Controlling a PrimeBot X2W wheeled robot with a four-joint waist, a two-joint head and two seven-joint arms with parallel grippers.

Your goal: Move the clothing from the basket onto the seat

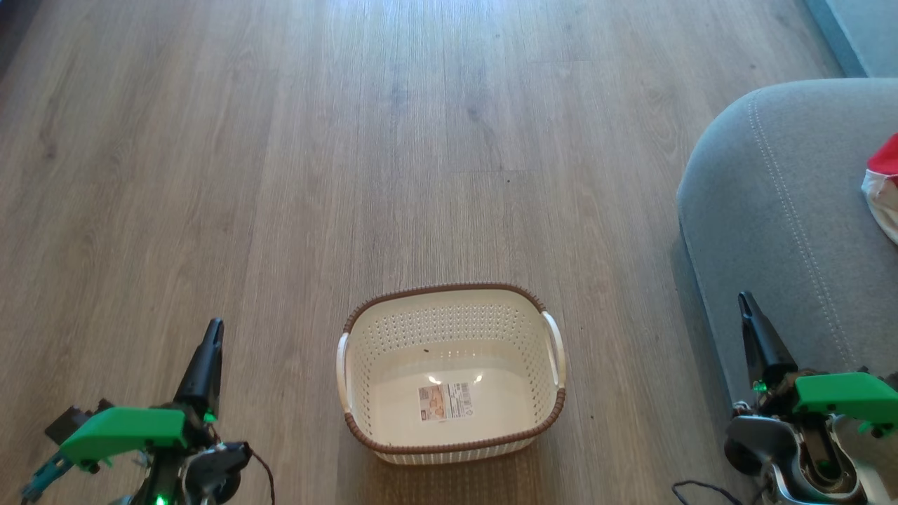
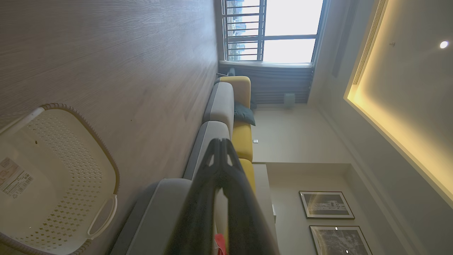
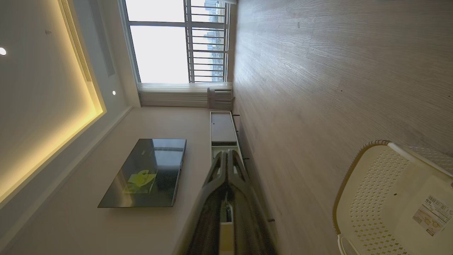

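Note:
The cream basket with its brown braided rim stands on the wood floor at centre bottom, holding nothing but a paper label. It also appears as the basket in the left wrist view and the basket in the right wrist view. The grey seat fills the right side. Red and white clothing lies on it at the right edge; a red scrap of clothing peeks behind my left fingers. My left gripper is shut, left of the basket. My right gripper is shut, in the air over the seat's left edge.
Wood floor stretches around the basket. The seat runs on with yellow cushions toward a window. A television and low cabinet stand along the opposite wall.

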